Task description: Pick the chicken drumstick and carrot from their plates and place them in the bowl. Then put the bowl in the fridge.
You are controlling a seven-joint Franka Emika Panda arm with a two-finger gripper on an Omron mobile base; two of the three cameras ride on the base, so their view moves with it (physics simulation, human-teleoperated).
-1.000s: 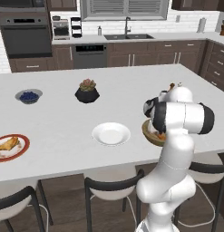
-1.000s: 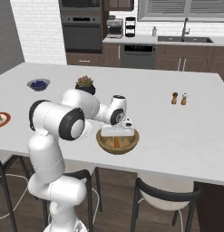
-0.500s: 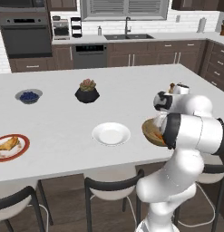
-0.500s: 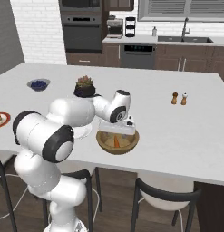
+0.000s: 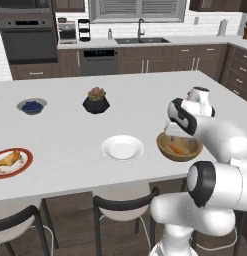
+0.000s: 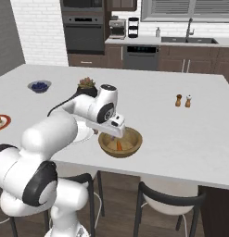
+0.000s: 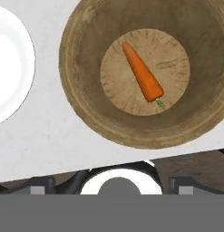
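Your hand (image 6: 117, 135) hangs fingers apart over the bowl (image 7: 81, 113), carrot (image 7: 141, 72) loose below. The drumstick (image 5: 8, 159), far off on its plate (image 5: 21, 170), looks light, lumpy, greasy: pinch its middle.

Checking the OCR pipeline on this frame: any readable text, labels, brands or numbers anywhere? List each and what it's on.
None readable in any view.
Wooden bowl, carrot, white plate, red-rimmed plate: no print on any of them.
Oven and dishwasher panels: any marking is too small and blurred to read.
Salt and pepper shakers: no label visible.
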